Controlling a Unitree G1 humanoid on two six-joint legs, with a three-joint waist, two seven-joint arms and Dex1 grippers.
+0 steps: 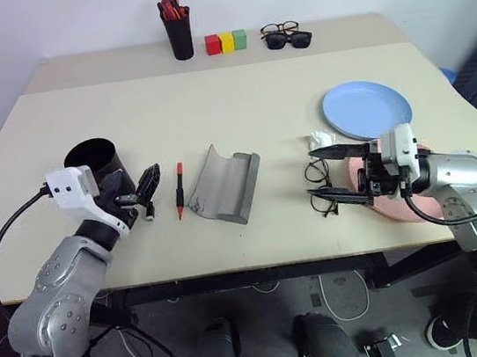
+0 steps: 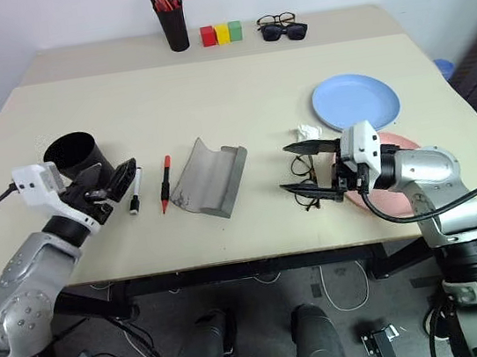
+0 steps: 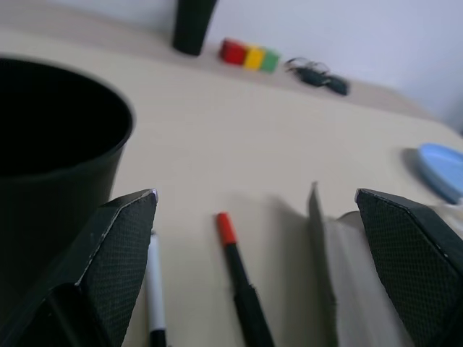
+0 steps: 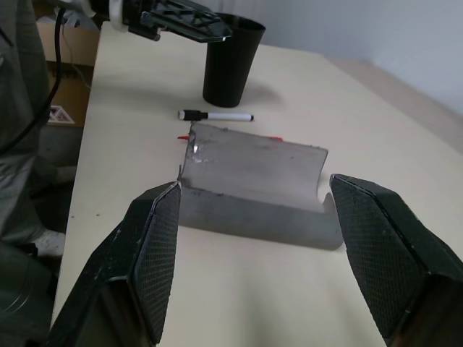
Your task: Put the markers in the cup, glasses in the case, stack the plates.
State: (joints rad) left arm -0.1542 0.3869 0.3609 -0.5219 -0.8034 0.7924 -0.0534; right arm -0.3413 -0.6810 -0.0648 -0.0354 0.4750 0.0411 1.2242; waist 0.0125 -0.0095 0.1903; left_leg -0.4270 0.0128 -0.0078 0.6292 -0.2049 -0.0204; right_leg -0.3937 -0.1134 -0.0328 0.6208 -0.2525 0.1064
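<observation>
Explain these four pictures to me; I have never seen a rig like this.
A two-armed humanoid robot stands at a beige table. Two pictures come from its head, two from its wrists. The left gripper and right gripper are open and hold nothing. On the table lie a wide black plastic cup, a white marker, a red-capped black marker, an open grey felt case, thin black round glasses, a light blue plate and a salmon pink plate.
</observation>
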